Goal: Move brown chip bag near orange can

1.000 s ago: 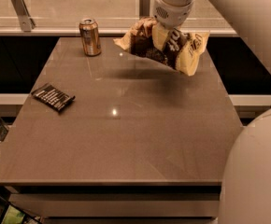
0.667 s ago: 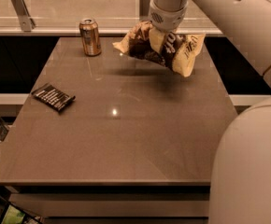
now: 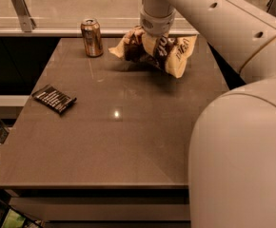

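Brown chip bag (image 3: 178, 56) is at the far edge of table (image 3: 128, 141), just right of orange can (image 3: 92, 37) w/ a small gap btwn them. Gripper (image 3: 152, 41) reaches down from above, clamped on bag's crumpled middle (fingers mostly buried). Black packet (image 3: 54, 99) lies near left edge, well apart.

Item count: one table (image 3: 128, 151), three objects on or over it, one gripper.
One orange can (image 3: 92, 37); one brown chip bag (image 3: 178, 56), just right of the can; one flat black packet (image 3: 54, 99), nearer than the can and to its left; one gripper (image 3: 148, 44), right of the can, clamped on the bag.
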Robot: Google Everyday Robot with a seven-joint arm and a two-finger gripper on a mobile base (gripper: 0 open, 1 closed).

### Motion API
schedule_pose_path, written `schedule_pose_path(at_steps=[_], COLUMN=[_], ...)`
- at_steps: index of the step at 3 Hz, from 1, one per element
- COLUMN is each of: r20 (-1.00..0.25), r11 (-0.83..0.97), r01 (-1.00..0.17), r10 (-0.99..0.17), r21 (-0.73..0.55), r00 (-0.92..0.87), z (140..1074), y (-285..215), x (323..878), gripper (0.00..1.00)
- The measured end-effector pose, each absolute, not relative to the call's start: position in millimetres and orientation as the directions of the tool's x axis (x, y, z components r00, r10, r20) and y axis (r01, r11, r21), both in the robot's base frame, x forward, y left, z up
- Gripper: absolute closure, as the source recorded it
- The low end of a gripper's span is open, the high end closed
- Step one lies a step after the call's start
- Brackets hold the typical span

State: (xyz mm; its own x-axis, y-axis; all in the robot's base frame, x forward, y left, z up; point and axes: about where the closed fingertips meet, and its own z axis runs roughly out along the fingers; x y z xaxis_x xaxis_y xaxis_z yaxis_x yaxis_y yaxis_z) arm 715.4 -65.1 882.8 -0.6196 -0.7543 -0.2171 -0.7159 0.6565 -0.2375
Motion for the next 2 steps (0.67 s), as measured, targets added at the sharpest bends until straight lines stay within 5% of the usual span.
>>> schedule_pose_path(at_steps=[2], r20=[-0.205], r11=[0.616], r01=[-0.749], r10=[-0.787], r21=[-0.243], r00=[-0.581], z=[872], y=[-28], x=[727], gripper=[1.00])
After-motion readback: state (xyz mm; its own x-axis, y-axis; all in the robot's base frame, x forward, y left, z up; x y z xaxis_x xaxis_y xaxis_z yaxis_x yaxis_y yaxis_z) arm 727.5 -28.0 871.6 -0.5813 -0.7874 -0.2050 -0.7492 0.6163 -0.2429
